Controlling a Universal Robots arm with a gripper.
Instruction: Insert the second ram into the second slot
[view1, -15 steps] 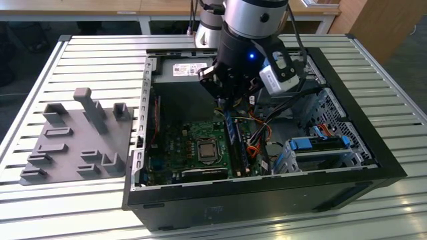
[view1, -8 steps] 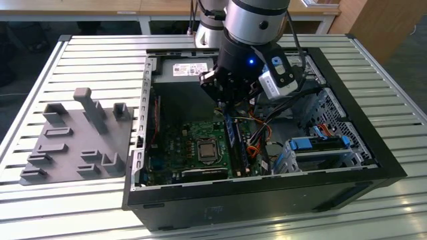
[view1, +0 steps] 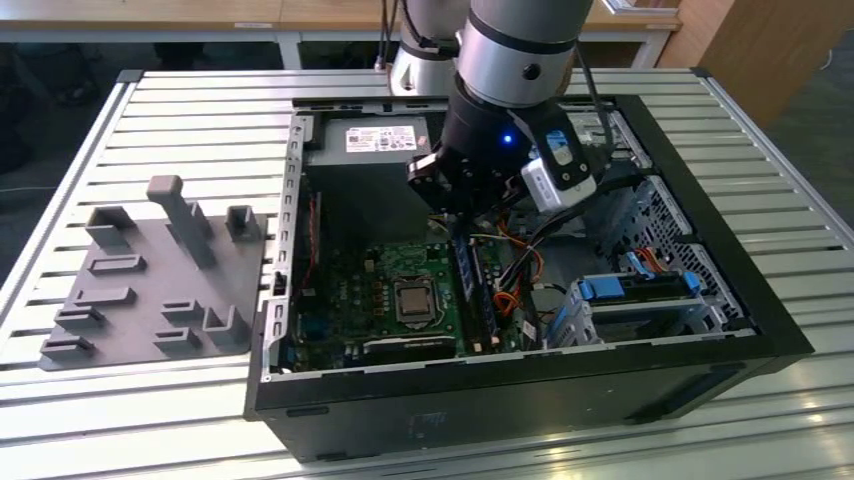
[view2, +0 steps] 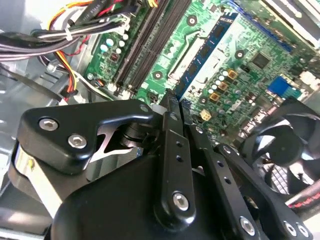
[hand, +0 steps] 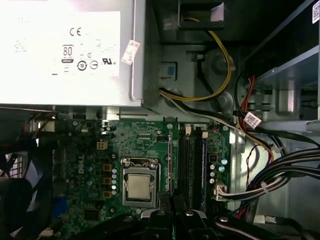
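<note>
My gripper (view1: 457, 212) hangs inside the open computer case, above the motherboard (hand: 125, 140). It is shut on the second ram (view2: 205, 55), a thin blue board with dark chips that sticks out past the fingertips (view2: 170, 107). In the first wrist view the ram (hand: 170, 160) shows edge-on as a thin line. It lies parallel to the black memory slots (hand: 192, 160) and beside them, on the side of the processor socket (hand: 140, 185). It hovers above the board, apart from the slots (view2: 145, 40). A blue edge runs along the slot farthest from the socket.
The silver power supply (hand: 65, 50) fills the case's far end. Cable bundles (hand: 280, 175) run beside the slots. A black fan (view2: 295, 145) is near the socket, and a drive cage with blue clips (view1: 641, 290) is on the exterior view's right. A grey holder fixture (view1: 147, 280) lies outside the case.
</note>
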